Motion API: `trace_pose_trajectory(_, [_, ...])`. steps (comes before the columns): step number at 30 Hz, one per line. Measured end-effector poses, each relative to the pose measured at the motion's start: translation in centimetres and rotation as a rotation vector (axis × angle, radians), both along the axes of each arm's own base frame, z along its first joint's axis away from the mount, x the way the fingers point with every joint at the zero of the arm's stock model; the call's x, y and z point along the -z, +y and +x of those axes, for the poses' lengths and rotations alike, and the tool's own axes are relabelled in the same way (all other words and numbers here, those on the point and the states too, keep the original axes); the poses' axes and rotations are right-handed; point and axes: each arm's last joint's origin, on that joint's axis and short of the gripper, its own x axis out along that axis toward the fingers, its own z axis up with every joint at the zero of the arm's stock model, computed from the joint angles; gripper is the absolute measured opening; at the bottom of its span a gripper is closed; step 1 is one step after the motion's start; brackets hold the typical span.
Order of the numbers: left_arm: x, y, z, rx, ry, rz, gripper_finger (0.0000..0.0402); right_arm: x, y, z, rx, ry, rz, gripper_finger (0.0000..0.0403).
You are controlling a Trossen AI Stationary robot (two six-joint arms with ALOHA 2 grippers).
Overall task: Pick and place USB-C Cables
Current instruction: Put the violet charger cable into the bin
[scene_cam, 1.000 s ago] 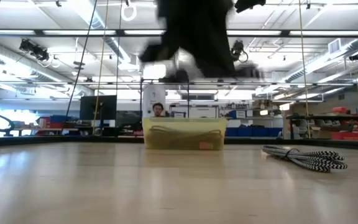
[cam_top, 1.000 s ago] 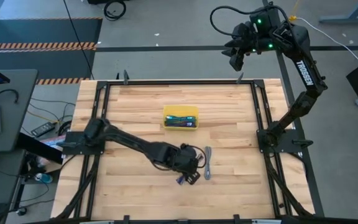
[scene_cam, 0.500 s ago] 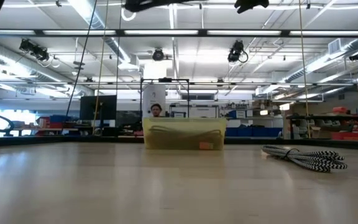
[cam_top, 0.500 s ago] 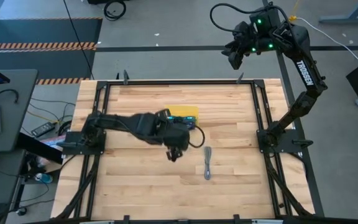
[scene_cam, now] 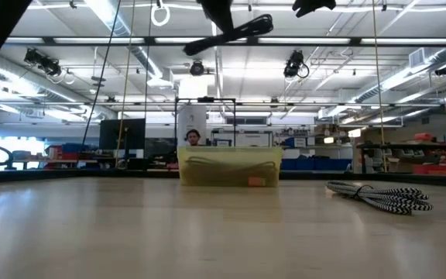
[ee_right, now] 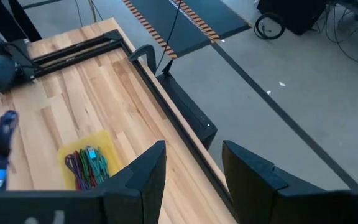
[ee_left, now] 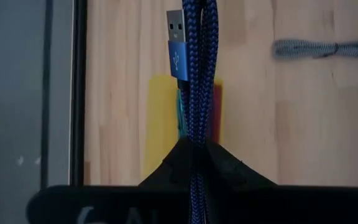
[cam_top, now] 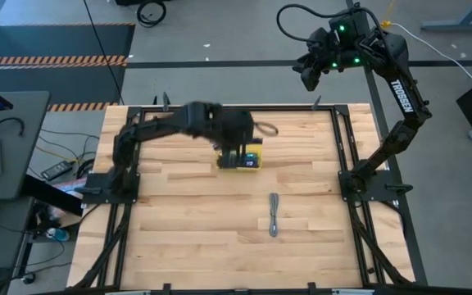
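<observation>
My left gripper (cam_top: pixel 240 146) hangs high above the yellow tray (cam_top: pixel 255 148) and is shut on a blue braided USB cable bundle (ee_left: pixel 201 74). The bundle shows as a dark slanted bar (scene_cam: pixel 231 35) in the low view. Several folded cables, green, teal and maroon (ee_right: pixel 87 163), lie in the tray (scene_cam: pixel 229 167). A grey braided cable (cam_top: pixel 274 215) lies flat on the table toward the near right, also in the low view (scene_cam: pixel 378 196). My right gripper (ee_right: pixel 194 174) is open, raised beyond the table's far right corner (cam_top: pixel 310 74). My left gripper pinches the blue bundle between its two fingers, part-way along its length (ee_left: pixel 197 142). The strands run on past the fingertips, and the blue USB-A plug (ee_left: pixel 179 59) is at the free end. The bundle is lifted clear of the table, above the tray.
Black metal rails (cam_top: pixel 236 108) frame the wooden table. Bare wood (cam_top: pixel 187 221) lies left of the grey cable and in front of the tray. A person (scene_cam: pixel 197 138) shows far off behind the tray in the low view.
My left gripper has risen from the table's near middle and swung toward the far edge, ending above the yellow tray. It carried the blue cable bundle, lifted clear of the table. The grey cable has stayed in place.
</observation>
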Motion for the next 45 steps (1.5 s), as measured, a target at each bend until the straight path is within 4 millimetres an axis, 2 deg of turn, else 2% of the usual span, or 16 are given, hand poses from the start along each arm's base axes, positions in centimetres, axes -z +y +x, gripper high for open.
trace_pose_trajectory(5, [-0.2, 5.2, -0.4, -0.008, -0.058, -0.067, 0.0019, 0.0, 0.0, 0.0, -0.016, 0.012, -0.019, 0.0163])
trace_pose_trajectory(9, [0.2, 8.6, -1.1, -0.05, -0.046, -0.095, 0.0019, 0.0, 0.0, 0.0, -0.026, 0.021, -0.029, 0.0163])
trace_pose_trajectory(13, [1.0, 11.1, -1.4, -0.041, -0.039, -0.159, 0.0019, 0.0, 0.0, 0.0, -0.026, 0.022, -0.029, 0.0163])
trace_pose_trajectory(17, [2.5, 13.0, -0.7, -0.016, -0.049, -0.199, 0.0019, 0.0, 0.0, 0.0, -0.026, 0.023, -0.028, 0.0163])
trace_pose_trajectory(22, [5.9, 13.9, 1.1, 0.043, 0.028, -0.244, 0.0019, 0.1, 0.0, -0.1, -0.017, 0.026, -0.028, 0.0163])
trace_pose_trajectory(26, [9.4, 13.6, 2.6, 0.133, 0.112, -0.37, 0.0019, 0.1, 0.0, -0.1, -0.015, 0.026, -0.025, 0.0163])
trace_pose_trajectory(29, [11.2, 13.0, 3.1, 0.205, 0.193, -0.379, 0.0019, 0.1, 0.0, -0.1, -0.015, 0.026, -0.024, 0.0163])
trace_pose_trajectory(33, [12.5, 12.8, 3.8, 0.265, 0.22, -0.362, 0.0019, 0.1, 0.0, -0.1, -0.015, 0.026, -0.024, 0.0163])
trace_pose_trajectory(38, [13.0, 13.0, 4.1, 0.306, 0.217, -0.342, 0.0019, 0.1, 0.0, -0.1, -0.014, 0.025, -0.025, 0.0163])
trace_pose_trajectory(45, [14.7, 13.7, 4.5, 0.324, 0.23, -0.38, 0.0019, 0.1, 0.0, -0.1, 0.001, 0.014, -0.007, 0.0163])
